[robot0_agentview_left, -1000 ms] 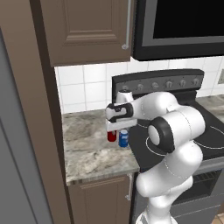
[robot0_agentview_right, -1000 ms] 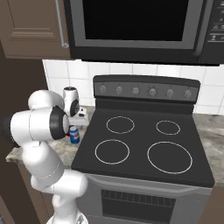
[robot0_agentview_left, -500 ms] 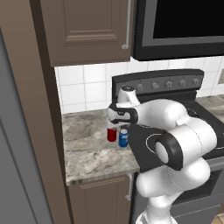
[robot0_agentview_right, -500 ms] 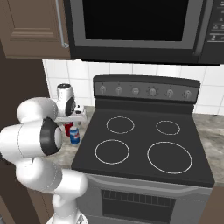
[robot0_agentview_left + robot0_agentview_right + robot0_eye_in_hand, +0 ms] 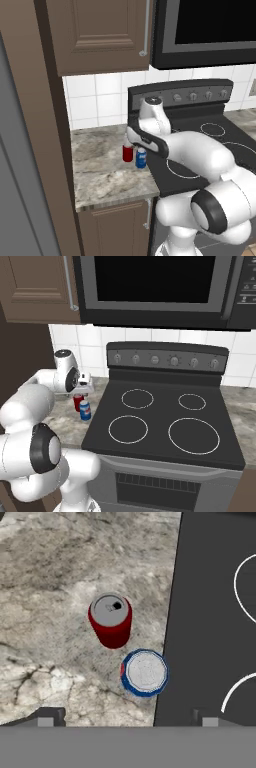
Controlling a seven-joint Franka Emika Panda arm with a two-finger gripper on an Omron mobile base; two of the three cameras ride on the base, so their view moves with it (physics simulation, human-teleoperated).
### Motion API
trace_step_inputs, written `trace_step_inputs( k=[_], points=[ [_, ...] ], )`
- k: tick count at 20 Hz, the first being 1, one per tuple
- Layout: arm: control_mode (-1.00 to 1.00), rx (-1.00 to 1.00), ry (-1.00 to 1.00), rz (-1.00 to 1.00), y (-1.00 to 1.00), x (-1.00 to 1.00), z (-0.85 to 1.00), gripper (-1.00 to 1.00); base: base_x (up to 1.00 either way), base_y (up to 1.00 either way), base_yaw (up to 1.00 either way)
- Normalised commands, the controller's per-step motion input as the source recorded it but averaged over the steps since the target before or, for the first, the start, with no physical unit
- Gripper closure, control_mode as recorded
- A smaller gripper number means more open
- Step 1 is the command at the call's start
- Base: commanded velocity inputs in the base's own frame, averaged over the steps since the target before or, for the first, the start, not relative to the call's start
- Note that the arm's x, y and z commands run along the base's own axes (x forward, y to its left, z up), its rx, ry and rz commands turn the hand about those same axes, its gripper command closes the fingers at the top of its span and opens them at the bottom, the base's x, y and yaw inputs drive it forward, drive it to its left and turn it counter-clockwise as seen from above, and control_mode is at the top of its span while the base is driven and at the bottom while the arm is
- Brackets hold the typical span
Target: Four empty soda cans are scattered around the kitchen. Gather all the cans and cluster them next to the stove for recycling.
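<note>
- The arm is bent low over the counter (image 5: 100, 170), with the gripper (image 5: 127, 719) pointed straight down; its fingers (image 5: 47, 718) are spread wide and nothing is held between them.
- The red can (image 5: 111, 619) and the blue can (image 5: 144, 673) are seen below the fingers, between the two tips, standing just beside each other.
- The stove (image 5: 165, 426) lies just beside the blue can, on the side of the right-hand fingertip in the hand view; nothing is seen between the fingers and the cans.
- Both cans stand upright, long axes vertical, tops facing the hand.
</note>
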Motion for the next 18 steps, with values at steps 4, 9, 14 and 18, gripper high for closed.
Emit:
trace_step_inputs(
  k=[4, 9, 14, 18],
  points=[
    [-1.00, 0.00, -0.05, 0.00, 0.00, -0.57, 0.52, -1.00, 0.00, 0.00, 0.00],
    [-1.00, 0.00, -0.07, 0.00, 0.00, -0.69, 0.51, -1.00, 0.00, 0.00, 0.00],
    [-1.00, 0.00, -0.04, 0.00, 0.00, -0.73, 0.43, -1.00, 0.00, 0.00, 0.00],
    [-1.00, 0.00, -0.04, 0.00, 0.00, -0.77, 0.33, -1.00, 0.00, 0.00, 0.00]
  ],
)
